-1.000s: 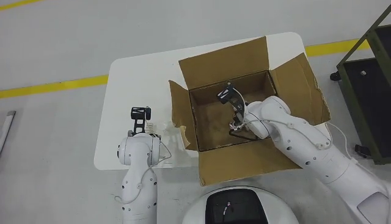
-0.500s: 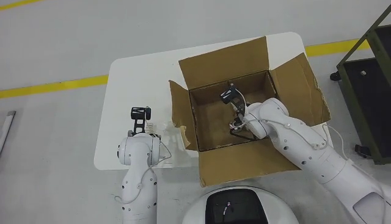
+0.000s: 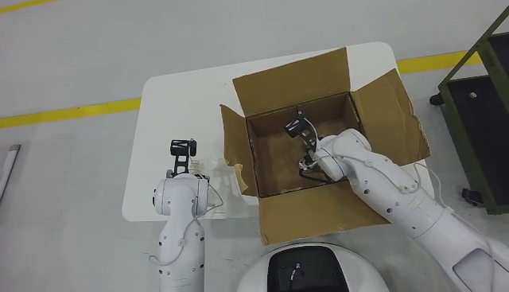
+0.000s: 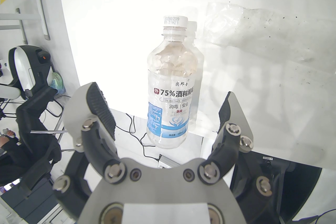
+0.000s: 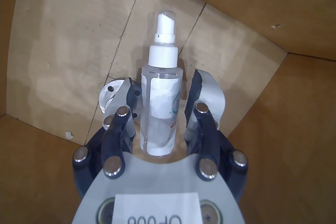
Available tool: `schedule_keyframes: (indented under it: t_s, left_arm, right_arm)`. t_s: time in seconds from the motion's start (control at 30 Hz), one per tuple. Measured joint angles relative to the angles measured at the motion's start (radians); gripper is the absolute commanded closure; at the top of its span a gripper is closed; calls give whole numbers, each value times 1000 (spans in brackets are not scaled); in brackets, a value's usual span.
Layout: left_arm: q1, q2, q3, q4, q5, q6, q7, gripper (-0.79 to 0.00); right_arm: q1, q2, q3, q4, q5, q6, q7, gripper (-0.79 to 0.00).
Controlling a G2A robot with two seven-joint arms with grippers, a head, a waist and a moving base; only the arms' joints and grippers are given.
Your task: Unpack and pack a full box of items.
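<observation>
An open cardboard box (image 3: 374, 109) stands on the white table (image 3: 175, 101). My right gripper (image 5: 162, 93) is down inside it, open, its fingers close on either side of a clear spray bottle (image 5: 160, 93) with a white pump; a narrow gap shows at one finger. From above, the right gripper (image 3: 297, 125) is near the box's middle. My left gripper (image 4: 162, 109) is open at the table's near left. A clear alcohol bottle (image 4: 170, 86) with a white cap lies on its side, its lower part between the open fingers.
A crumpled clear plastic bag (image 4: 252, 28) lies on the table to the right of the alcohol bottle. The box flaps (image 3: 318, 212) are spread outward on all sides. A dark green cart (image 3: 481, 109) stands right of the table. Yellow floor lines run behind.
The right arm has shifted slightly leftward, its gripper staying low in the box. The left arm has not moved.
</observation>
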Motion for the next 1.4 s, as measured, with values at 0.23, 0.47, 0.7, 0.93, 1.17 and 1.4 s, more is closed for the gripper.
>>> schedule_keyframes:
  t_s: [0.23, 0.47, 0.7, 0.93, 1.17, 1.4]
  left_arm:
    - [0, 0, 0, 0, 0, 0, 0, -785]
    - [0, 0, 0, 0, 0, 0, 0, -785]
    - [0, 0, 0, 0, 0, 0, 0, -785]
    - [0, 0, 0, 0, 0, 0, 0, -785]
    - [0, 0, 0, 0, 0, 0, 0, -785]
    - [0, 0, 0, 0, 0, 0, 0, -785]
  right_arm:
    - [3, -12, 0, 21, -4, -7, 0, -360]
    - [9, -24, 1, 39, -7, -12, 4, -111]
    - [8, -29, 30, -4, -12, -5, 0, 0]
    - [-39, -11, 129, -204, 1, -10, 5, 0]
    - [-153, 20, 315, -487, 36, 10, -27, 0]
    - [-294, 41, 476, -701, 16, 34, -99, 0]
